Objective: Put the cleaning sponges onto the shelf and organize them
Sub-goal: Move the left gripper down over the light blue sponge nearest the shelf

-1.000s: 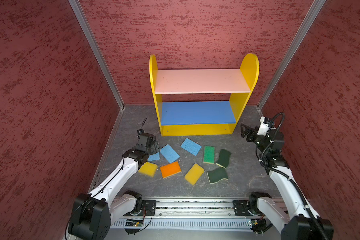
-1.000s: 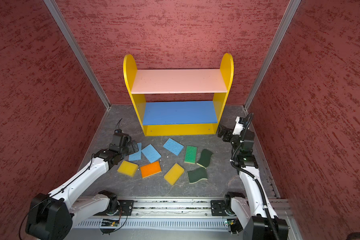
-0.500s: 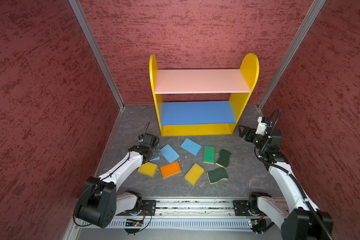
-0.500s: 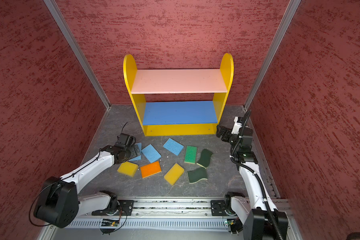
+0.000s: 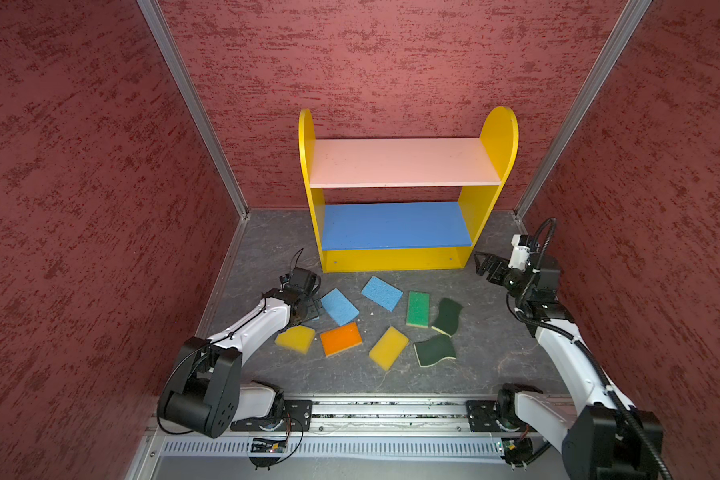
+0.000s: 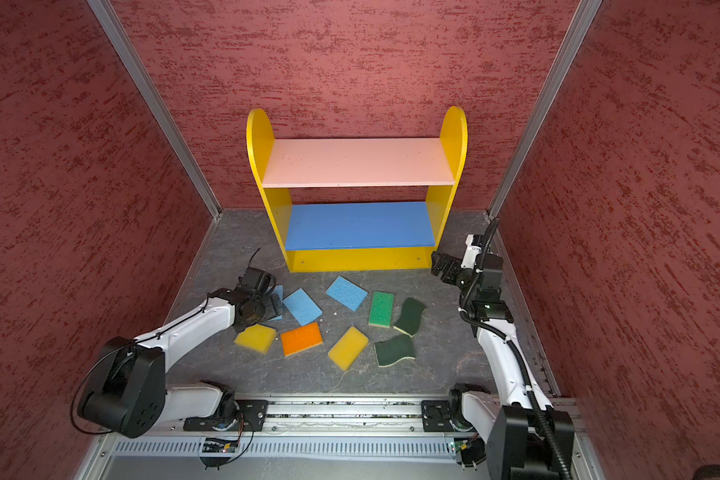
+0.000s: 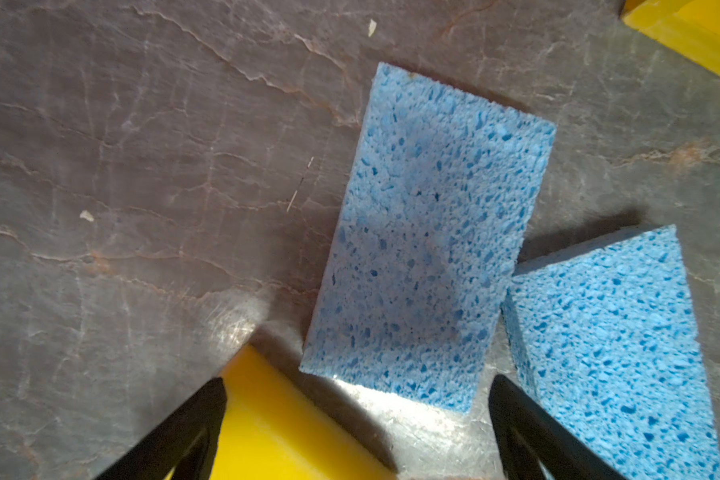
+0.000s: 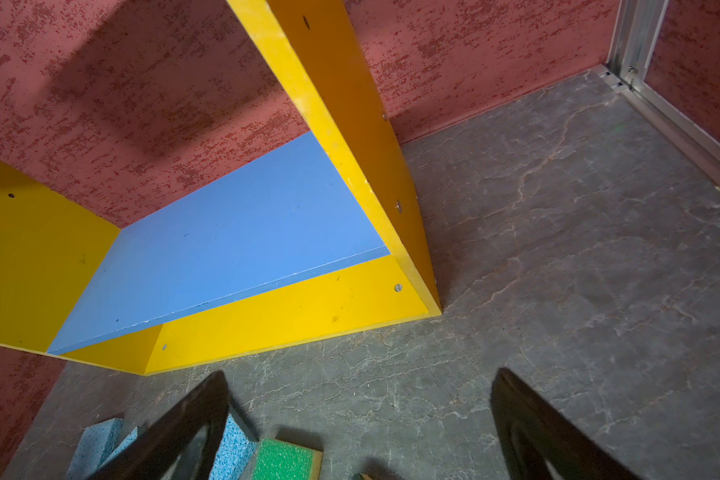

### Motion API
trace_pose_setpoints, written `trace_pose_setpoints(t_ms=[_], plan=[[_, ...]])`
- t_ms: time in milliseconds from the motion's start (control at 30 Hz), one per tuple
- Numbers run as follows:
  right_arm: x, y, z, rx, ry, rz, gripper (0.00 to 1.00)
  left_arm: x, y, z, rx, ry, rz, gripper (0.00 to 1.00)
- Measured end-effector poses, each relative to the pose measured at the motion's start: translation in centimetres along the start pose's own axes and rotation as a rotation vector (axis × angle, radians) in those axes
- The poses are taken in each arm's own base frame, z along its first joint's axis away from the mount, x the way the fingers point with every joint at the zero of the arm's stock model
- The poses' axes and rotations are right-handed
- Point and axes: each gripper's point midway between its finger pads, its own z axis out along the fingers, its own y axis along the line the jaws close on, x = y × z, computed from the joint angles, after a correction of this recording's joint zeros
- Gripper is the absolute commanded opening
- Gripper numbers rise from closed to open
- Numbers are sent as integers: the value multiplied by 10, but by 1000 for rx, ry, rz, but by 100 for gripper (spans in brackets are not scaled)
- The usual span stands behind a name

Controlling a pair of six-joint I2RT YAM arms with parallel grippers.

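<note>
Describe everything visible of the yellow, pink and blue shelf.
The shelf looks like painted wood: two yellow round-topped side panels, a pink upper board, a blue lower board, a yellow base strip. It stands upright on the grey floor by the back wall. Both boards are bare; the cleaning sponges lie apart in front.

A back wall (image 5: 391,62) of dark red, roughly mottled plaster closes the booth. In both top views, side walls of the same finish, one to its left (image 5: 80,208) and one to its right (image 5: 661,187), meet it at slanting aluminium corner posts (image 5: 193,108). From the foot of the back wall spreads a dark grey floor (image 5: 491,345), stone-patterned with pale cracked veins, where light glints in patches.
</note>
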Motion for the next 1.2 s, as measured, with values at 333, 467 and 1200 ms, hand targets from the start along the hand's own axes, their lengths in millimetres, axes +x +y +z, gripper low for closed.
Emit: trace_pose_setpoints(t_ms=[333,467,1200], plan=[[0,0,0,-2,0,0,99,-13,-7,-3,14,-23,24,99],[0,0,0,-2,0,1,99,-15,-8,-5,21,-33,32,99],[0,2,-5,-4,1,7,99,-15,-17,12,4,12,110,96]])
